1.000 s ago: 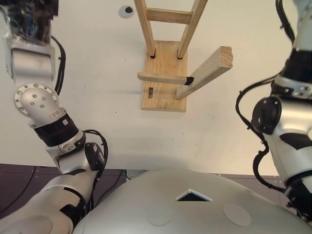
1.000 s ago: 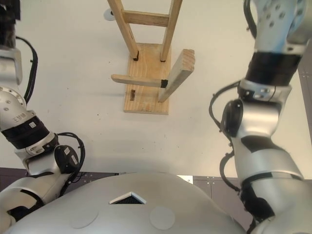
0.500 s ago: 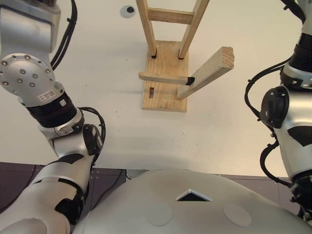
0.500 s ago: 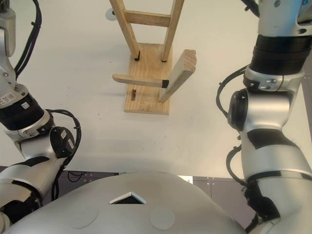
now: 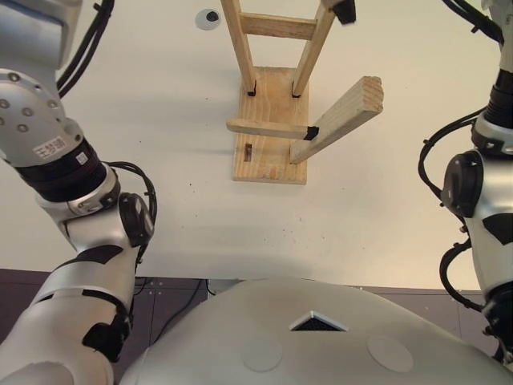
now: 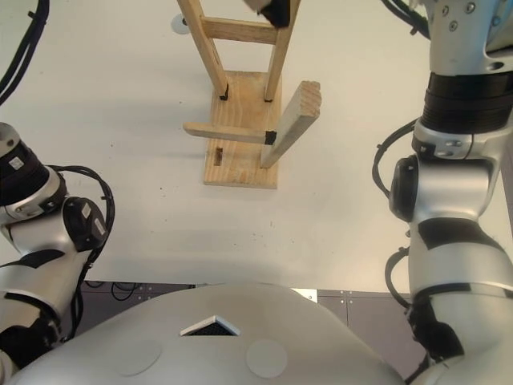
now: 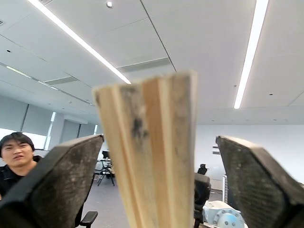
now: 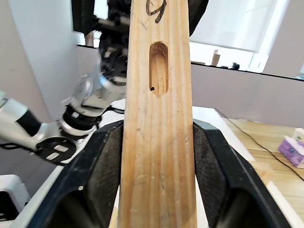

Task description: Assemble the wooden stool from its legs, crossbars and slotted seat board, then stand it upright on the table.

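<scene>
1. My right gripper (image 8: 159, 161) is pinching an upright stool leg (image 8: 159, 118), with a pad tight against each side.
2. My left gripper (image 7: 154, 183) is spread around a wooden leg end (image 7: 152, 142), with a clear gap at one finger (image 7: 256, 185).
3. Just below the right gripper, a crossbar (image 5: 277, 26) joins the two upright legs.
4. Farther down, those legs stand in the seat board (image 5: 268, 164), which lies flat on the table (image 5: 160, 120).
5. Closer to me, a tilted leg (image 5: 341, 116) leans at the board's edge, and its second crossbar (image 5: 264, 127) reaches across the board.

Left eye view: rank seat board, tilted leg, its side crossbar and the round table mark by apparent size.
1. seat board
2. tilted leg (nearer the camera, so unsure)
3. crossbar
4. round mark
</scene>
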Tool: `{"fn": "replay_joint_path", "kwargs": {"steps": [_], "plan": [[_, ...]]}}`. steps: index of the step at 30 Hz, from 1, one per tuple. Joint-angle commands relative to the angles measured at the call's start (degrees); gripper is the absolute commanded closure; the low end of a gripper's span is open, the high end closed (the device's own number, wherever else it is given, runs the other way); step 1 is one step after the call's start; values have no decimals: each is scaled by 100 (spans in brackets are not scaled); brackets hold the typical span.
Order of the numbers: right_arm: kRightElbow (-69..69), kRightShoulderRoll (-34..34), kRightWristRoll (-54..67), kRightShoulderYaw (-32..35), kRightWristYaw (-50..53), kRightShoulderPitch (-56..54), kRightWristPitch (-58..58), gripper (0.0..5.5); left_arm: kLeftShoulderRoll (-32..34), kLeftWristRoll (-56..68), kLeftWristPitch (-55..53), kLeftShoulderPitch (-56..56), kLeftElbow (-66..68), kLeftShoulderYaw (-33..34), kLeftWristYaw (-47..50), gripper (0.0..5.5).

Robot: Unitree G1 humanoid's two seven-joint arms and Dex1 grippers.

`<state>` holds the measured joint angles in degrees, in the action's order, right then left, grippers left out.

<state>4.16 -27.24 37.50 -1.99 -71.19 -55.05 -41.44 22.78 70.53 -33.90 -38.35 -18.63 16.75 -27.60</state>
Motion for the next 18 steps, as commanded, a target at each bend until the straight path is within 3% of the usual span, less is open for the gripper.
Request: {"fn": "replay_joint_path", "kwargs": {"steps": [1,14,18], "plan": [[-114,-230,288,3,-290,35,-405,346,294,147,-163,-32,-49,74,-338,135],[30,-168,449,132,-341,-15,-654,346,354,446,-260,4,-50,57,-394,332],[51,-97,536,233,-280,-37,-687,346,376,573,-404,27,-3,-20,-378,343]]}}
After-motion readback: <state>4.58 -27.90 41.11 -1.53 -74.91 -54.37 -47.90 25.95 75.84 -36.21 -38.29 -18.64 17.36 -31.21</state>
